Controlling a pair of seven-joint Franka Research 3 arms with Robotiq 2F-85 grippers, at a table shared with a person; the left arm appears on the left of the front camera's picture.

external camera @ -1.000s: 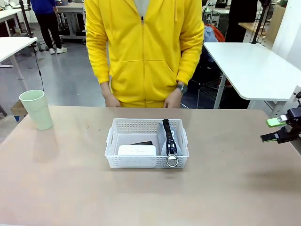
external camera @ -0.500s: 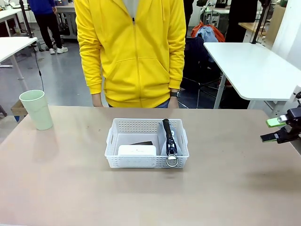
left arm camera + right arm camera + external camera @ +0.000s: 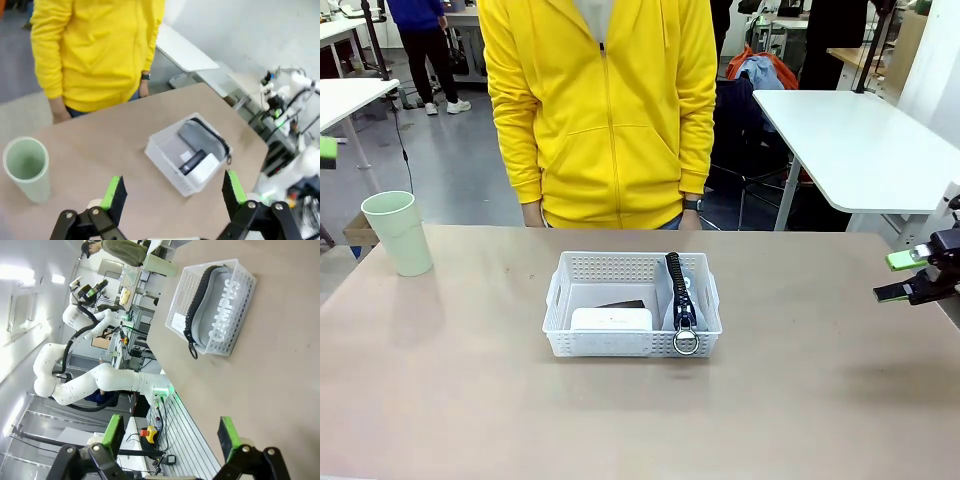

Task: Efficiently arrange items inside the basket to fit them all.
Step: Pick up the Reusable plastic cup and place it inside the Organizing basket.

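The white basket [image 3: 634,268] sits mid-table. Inside it lie the white box [image 3: 611,319] at the front left, the small black object [image 3: 620,304] behind that, and the grey pouch [image 3: 682,298] on edge along the right wall, its ring hanging over the rim. The pale green cup [image 3: 400,233] stands upright at the table's far left, outside the basket. My right gripper [image 3: 900,276] hovers open at the right edge, well away from the basket [image 3: 212,305]. My left gripper [image 3: 174,190] is open and empty, high above the cup [image 3: 27,167] and the basket [image 3: 165,150]; one of its green pads [image 3: 326,150] shows at the left edge.
A person in a yellow hoodie [image 3: 600,110] stands at the far side, hands hanging just behind the table's edge. The tan tabletop [image 3: 470,400] has bare room around the basket. White tables stand beyond, at the right [image 3: 850,140] and the left.
A green pad of my left gripper has come into view at the left edge. The person has shifted left and straightened, hands drawn back from the edge. My right gripper has not moved.
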